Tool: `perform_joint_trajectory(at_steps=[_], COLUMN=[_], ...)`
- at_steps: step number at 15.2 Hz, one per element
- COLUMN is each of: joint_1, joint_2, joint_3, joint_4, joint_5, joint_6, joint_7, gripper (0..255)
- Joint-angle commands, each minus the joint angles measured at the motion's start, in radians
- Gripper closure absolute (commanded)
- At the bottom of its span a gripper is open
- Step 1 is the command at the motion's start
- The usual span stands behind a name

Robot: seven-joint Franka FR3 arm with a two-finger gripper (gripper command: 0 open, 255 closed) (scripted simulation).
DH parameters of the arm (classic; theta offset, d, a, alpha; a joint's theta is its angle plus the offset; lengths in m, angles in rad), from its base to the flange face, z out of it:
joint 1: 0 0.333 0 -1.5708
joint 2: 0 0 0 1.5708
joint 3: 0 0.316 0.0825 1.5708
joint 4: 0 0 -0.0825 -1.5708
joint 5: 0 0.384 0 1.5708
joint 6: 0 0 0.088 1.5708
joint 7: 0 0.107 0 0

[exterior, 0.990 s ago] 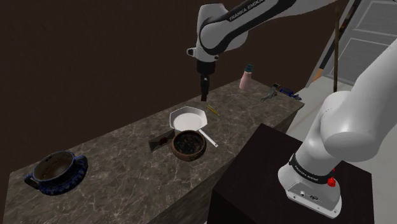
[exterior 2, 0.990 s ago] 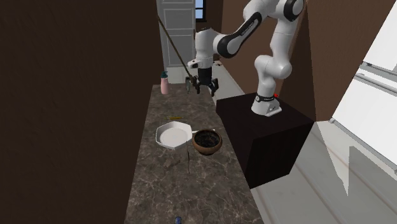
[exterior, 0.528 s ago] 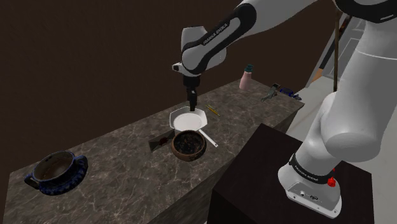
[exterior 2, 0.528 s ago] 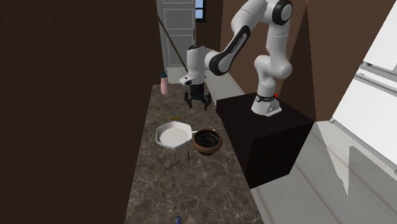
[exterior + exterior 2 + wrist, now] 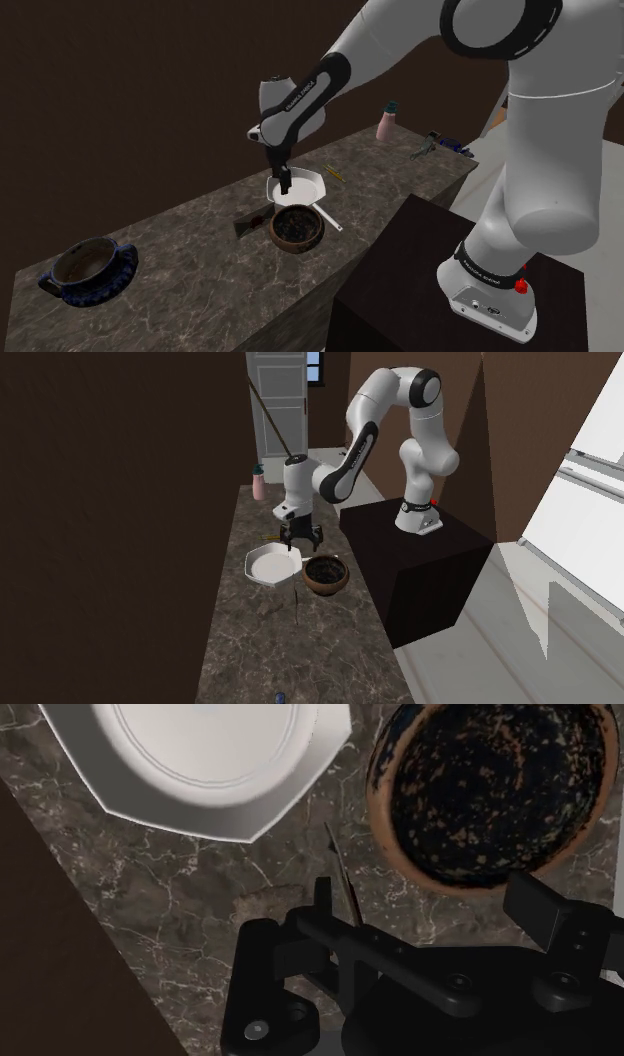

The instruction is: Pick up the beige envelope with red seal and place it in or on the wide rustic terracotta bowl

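The white octagonal plate [image 5: 200, 754] and the round brown terracotta bowl with a dark speckled inside [image 5: 495, 789] both run out of the wrist view, part of each rim cut away. Between them a thin dark sliver [image 5: 343, 874] vanishes behind the body of the black gripper [image 5: 425, 899]; what it is cannot be told. In the shoulder view the flat dark envelope [image 5: 252, 222] is dim, its end tucked behind the bowl, its seal too small to make out. The white robot arm [image 5: 540, 120] runs off that view's top edge. The small bluish-grey clutter [image 5: 440, 143] at the far end of the dark marbled counter [image 5: 190, 240] is too small to name. A blue scrap [image 5: 279, 698] is cut by the second exterior view's bottom edge.
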Motion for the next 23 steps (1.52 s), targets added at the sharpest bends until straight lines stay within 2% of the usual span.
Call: perform_joint_trajectory(at_steps=[1, 9, 16, 23], joint_1=[0.005, 0.037, 0.040, 0.040], joint_2=[0.079, 0.346, 0.433, 0.433], joint_3=[0.012, 0.045, 0.044, 0.044], joint_4=[0.054, 0.283, 0.316, 0.316], joint_5=[-0.011, -0.072, -0.073, -0.073], joint_6=[0.027, 0.071, 0.126, 0.126], joint_7=[-0.034, -0.133, -0.132, -0.132], gripper=[0, 0, 0, 0])
